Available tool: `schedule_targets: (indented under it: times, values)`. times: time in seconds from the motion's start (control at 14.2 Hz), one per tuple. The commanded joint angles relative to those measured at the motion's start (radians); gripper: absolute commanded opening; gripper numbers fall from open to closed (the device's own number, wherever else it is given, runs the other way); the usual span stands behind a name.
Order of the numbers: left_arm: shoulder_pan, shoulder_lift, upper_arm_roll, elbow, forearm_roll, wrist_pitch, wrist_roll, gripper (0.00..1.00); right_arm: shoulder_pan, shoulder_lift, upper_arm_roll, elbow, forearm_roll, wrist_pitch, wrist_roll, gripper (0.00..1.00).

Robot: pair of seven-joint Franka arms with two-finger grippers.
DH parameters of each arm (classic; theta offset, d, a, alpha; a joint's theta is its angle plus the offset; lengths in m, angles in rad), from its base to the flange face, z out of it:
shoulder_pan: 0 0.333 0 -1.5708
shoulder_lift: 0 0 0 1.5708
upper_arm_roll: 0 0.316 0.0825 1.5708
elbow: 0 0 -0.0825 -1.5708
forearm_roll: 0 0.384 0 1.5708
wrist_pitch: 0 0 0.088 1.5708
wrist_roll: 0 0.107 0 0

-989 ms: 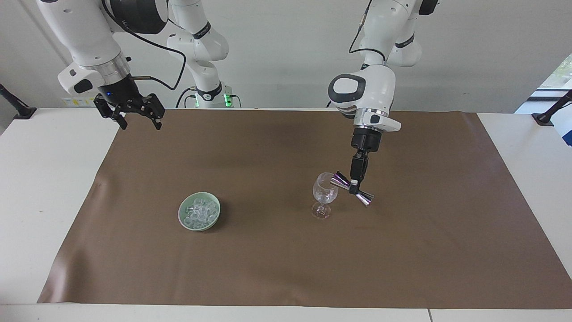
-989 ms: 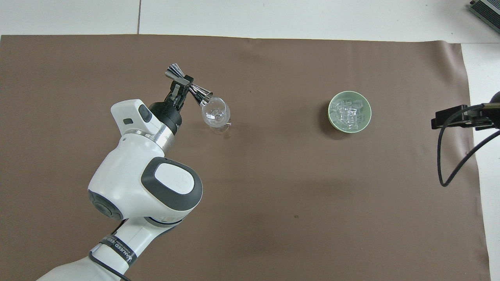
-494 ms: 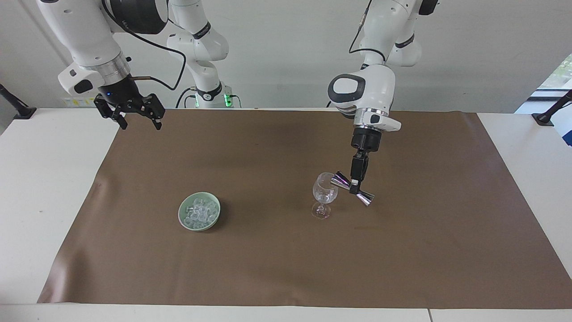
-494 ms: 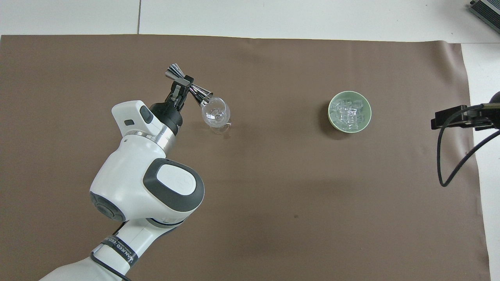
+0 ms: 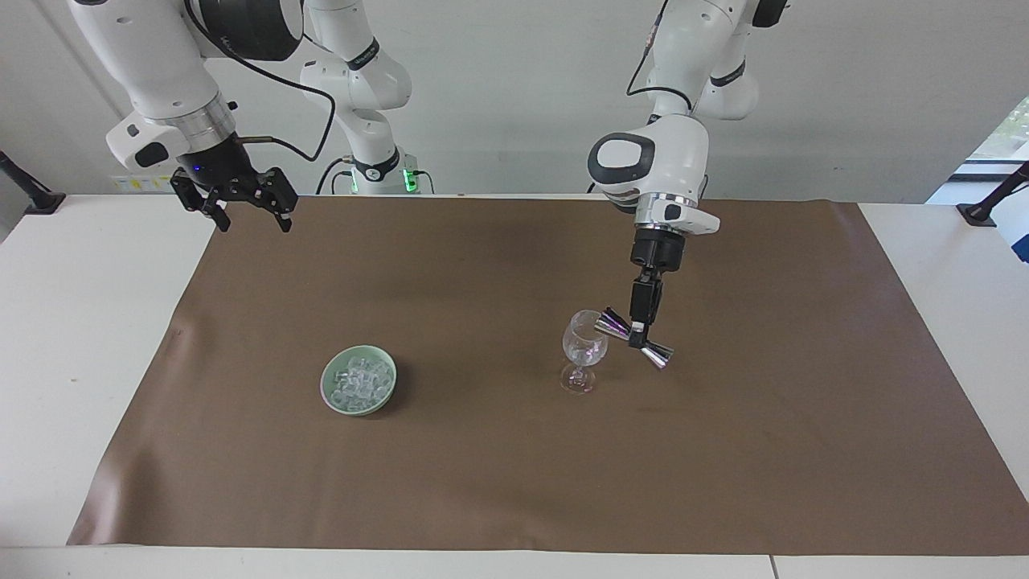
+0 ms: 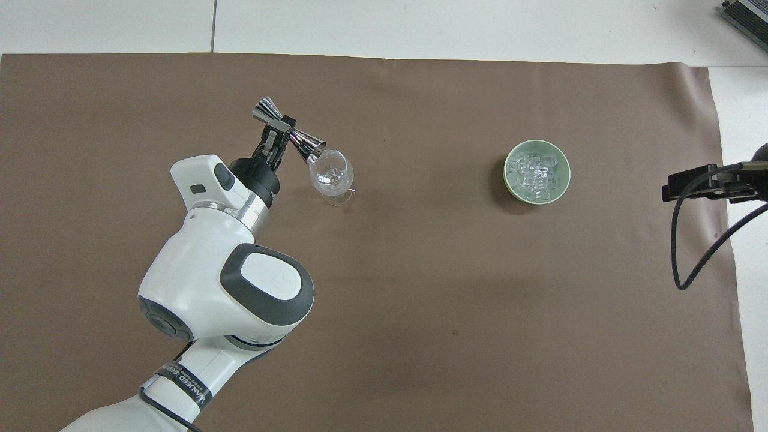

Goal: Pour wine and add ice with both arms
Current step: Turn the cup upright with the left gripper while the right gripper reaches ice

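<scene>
Left gripper (image 5: 639,336) clamped on waist of 1 silver jigger (image 5: 633,338), tilted, mouth at rim of 1 stemmed glass (image 5: 584,349). Right gripper (image 5: 249,215) jaws spread, holding nothing, waits above mat (image 5: 723,450) side edge. 1 green bowl (image 5: 325,391) holds ice (image 5: 358,382), many cubes, toward right arm's end.

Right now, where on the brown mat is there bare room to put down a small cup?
The mat is bare between the bowl of ice and the glass. It is also bare from those two to the robots. It is crowded only at the glass, where the left gripper tilts a jigger over the rim.
</scene>
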Motion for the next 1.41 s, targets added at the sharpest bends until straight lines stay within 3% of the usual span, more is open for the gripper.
schedule_targets:
  times: [0.0, 0.21, 0.42, 0.64, 0.92, 1.06, 1.34]
  values:
    - [0.021, -0.004, 0.005, 0.017, -0.048, -0.039, 0.001, 0.0, -0.011, -0.029, 0.002, -0.034, 0.02, 0.01, -0.021, 1.0]
    - [0.048, -0.025, 0.005, 0.012, -0.084, -0.068, 0.0, 0.0, -0.011, -0.029, 0.002, -0.035, 0.02, 0.01, -0.023, 1.0]
    - [0.076, -0.052, 0.004, 0.015, -0.197, -0.131, -0.028, 0.0, -0.011, -0.029, 0.002, -0.035, 0.02, 0.009, -0.02, 1.0]
    - [0.088, -0.064, 0.002, 0.018, -0.205, -0.147, -0.144, 0.0, -0.007, -0.029, 0.002, -0.034, 0.02, -0.001, -0.012, 1.0]
    - [0.139, -0.085, 0.005, 0.017, -0.206, -0.262, -0.353, 0.0, -0.011, -0.033, 0.002, -0.037, 0.02, -0.001, -0.01, 1.0]
    - [0.176, -0.098, 0.01, 0.015, -0.206, -0.341, -0.44, 0.0, -0.007, -0.023, 0.003, -0.054, 0.023, 0.036, -0.007, 1.0]
    - [0.246, -0.121, 0.017, 0.01, -0.205, -0.505, -0.577, 0.0, 0.037, -0.009, 0.003, -0.173, 0.049, 0.232, 0.023, 1.0]
